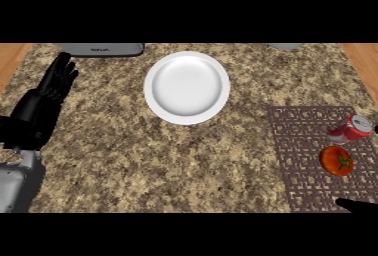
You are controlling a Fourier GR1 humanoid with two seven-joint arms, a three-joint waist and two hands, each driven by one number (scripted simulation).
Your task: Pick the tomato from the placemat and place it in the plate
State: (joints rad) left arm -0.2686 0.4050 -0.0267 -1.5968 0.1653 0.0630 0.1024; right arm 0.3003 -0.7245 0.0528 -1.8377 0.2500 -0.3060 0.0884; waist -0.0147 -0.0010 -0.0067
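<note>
Right hand (357, 205) edges brown placemat (310, 165) on speckled granite counter (148, 150).

red tomato (337, 161) lies on brown placemat (314, 165), apparently apart from white plate (186, 87).

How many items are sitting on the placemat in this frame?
2. A red can stands upright near the placemat's upper right, and the tomato sits just below it. The right hand covers the mat's lower right corner and may hide something.

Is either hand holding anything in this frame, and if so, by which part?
Nothing is held. The left hand rests open at the left edge; the right hand barely shows, short of the round red tomato.
</note>
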